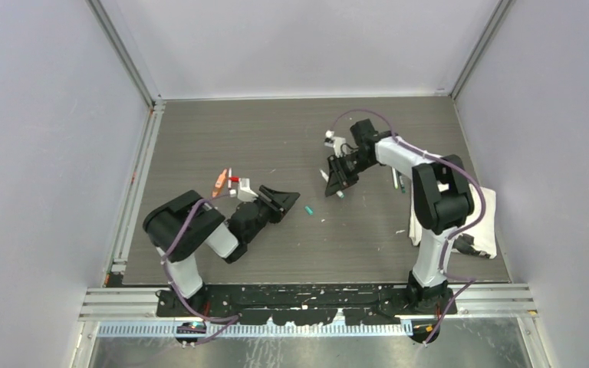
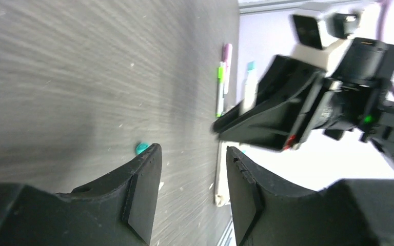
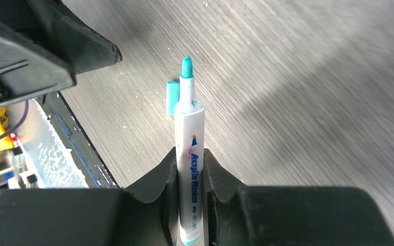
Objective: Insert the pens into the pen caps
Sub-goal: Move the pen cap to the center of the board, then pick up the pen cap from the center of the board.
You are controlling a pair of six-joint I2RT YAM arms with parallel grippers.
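Observation:
My right gripper point(image 3: 190, 156) is shut on a white pen point(image 3: 189, 133) whose teal tip is bare. A small teal pen cap point(image 3: 172, 97) lies flat on the table. From above, the teal cap point(image 1: 307, 209) sits between my left gripper point(image 1: 289, 201) and my right gripper point(image 1: 334, 182). My left gripper point(image 2: 192, 154) is open with nothing between its fingers, and the teal cap point(image 2: 141, 148) lies just past its left fingertip.
An orange pen point(image 1: 218, 184) and a red-ended pen point(image 1: 235, 179) lie left of the left gripper. Two more pens point(image 1: 397, 180), green point(image 2: 219, 89) and pink point(image 2: 227, 54), lie by the right arm. A white cloth point(image 1: 491, 218) sits at the right edge.

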